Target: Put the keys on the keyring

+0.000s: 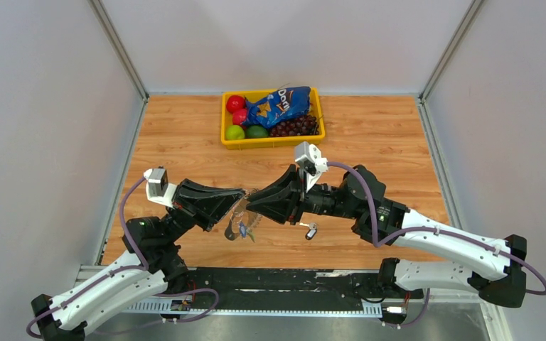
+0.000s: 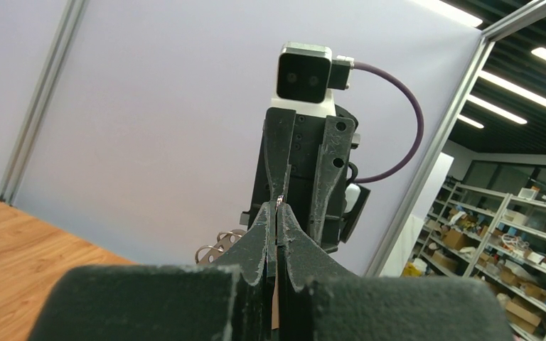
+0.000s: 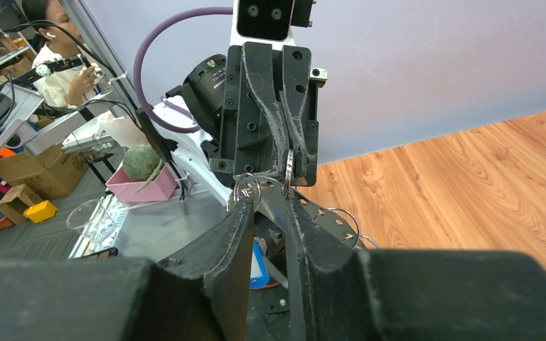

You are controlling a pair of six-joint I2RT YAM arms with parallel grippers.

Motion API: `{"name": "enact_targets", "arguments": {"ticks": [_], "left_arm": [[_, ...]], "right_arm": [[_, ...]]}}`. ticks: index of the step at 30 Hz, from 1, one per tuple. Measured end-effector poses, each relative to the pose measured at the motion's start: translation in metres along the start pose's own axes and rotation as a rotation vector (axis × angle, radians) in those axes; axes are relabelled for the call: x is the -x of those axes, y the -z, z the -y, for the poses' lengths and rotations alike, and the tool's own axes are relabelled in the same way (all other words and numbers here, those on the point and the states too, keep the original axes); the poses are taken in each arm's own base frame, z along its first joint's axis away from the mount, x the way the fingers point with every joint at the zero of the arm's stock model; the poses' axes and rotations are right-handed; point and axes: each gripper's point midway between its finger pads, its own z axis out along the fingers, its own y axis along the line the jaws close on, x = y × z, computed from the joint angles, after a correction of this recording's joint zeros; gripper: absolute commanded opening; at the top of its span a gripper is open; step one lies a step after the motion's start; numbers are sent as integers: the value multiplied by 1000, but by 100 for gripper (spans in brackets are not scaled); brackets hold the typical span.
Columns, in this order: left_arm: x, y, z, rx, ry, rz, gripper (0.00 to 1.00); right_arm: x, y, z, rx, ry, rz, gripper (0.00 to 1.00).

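The keyring (image 1: 240, 226), a silvery band with holes and a small blue piece (image 1: 244, 229), hangs above the table between the two grippers, which meet tip to tip. My left gripper (image 1: 237, 202) is shut on a thin silvery part of the keyring; in the left wrist view (image 2: 277, 206) metal glints between its closed tips and the band (image 2: 217, 249) shows to the left. My right gripper (image 1: 253, 203) has its jaws apart, with the band (image 3: 330, 220), small split rings (image 3: 246, 189) and the blue piece (image 3: 259, 263) at its tips (image 3: 269, 204). A dark-headed key (image 1: 311, 231) lies on the table under the right arm.
A yellow tray (image 1: 271, 141) at the back holds fruit, grapes and a blue snack bag. Grey walls stand on both sides. A black rail runs along the near table edge (image 1: 270, 278).
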Motion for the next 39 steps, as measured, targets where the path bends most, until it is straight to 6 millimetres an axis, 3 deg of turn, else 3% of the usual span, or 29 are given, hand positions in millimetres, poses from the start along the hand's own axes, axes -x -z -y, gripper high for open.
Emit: {"name": "enact_targets", "arguments": {"ticks": [14, 39], "left_arm": [[-1, 1, 0, -3, 3, -4, 0], [2, 3, 4, -10, 0, 4, 0]], "right_arm": [[19, -4, 1, -28, 12, 64, 22], [19, -2, -1, -47, 6, 56, 25]]}}
